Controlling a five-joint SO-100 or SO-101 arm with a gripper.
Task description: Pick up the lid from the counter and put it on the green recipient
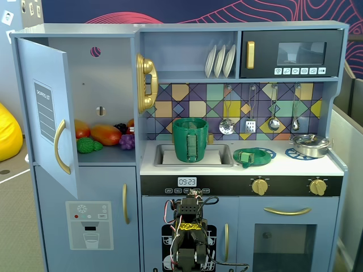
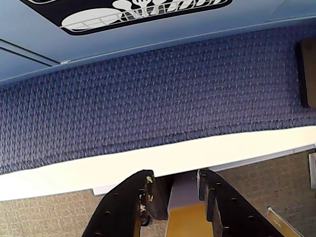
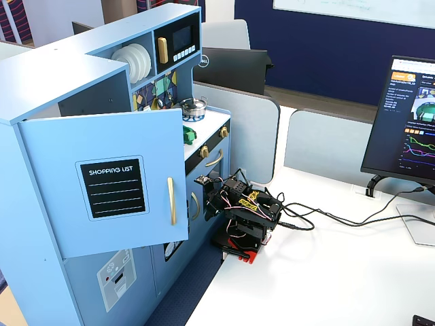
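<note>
While the arm is sitting folded low in front of the toy kitchen, the gripper (image 2: pixel 173 190) is hanging slightly spread over the carpet, pinching nothing. The lid (image 1: pixel 253 156) is lying on the counter (right of the sink), just beside the green recipient (image 1: pixel 190 140) standing in the sink.
</note>
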